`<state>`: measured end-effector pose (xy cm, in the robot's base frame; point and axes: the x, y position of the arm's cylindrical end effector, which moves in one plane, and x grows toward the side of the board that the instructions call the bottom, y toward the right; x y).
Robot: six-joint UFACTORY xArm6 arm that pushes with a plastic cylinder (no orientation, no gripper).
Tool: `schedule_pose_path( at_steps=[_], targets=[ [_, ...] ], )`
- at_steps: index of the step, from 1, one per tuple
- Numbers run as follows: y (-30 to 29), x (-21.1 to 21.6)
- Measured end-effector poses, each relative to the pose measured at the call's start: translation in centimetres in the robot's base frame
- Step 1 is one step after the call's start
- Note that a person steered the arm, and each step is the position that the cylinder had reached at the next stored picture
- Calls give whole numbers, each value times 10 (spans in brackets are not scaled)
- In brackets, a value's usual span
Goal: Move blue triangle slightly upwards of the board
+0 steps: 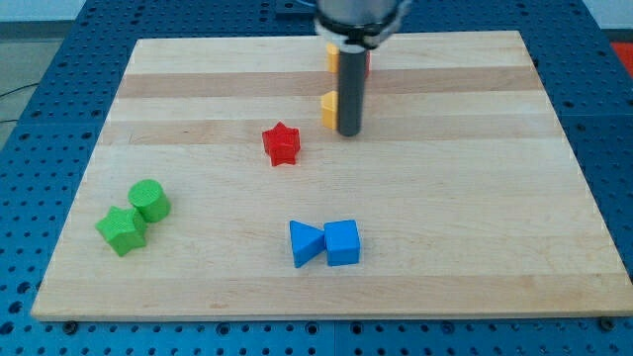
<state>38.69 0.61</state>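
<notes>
The blue triangle [305, 243] lies low on the wooden board [475, 198], near the middle, touching a blue cube [342, 242] on its right. My tip [349, 132] is well above them in the view, towards the view's top centre, far from the blue triangle. It stands just right of a yellow block [328, 108]. A red star [281, 143] lies left of the tip.
A second yellow block [333, 57] and a red block [367, 63] sit behind the rod near the view's top, mostly hidden. A green cylinder [149, 200] and a green star [122, 229] touch at the view's lower left. Blue pegboard surrounds the board.
</notes>
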Motion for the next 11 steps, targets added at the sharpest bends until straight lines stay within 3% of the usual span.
schedule_pose_path(
  at_steps=[1, 2, 3, 4, 5, 7, 9, 11],
  targets=[
    [-24, -30],
    [-26, -34],
    [52, 26],
    [84, 136],
    [76, 230],
    [-48, 200],
    [-37, 166],
    [15, 120]
  ],
)
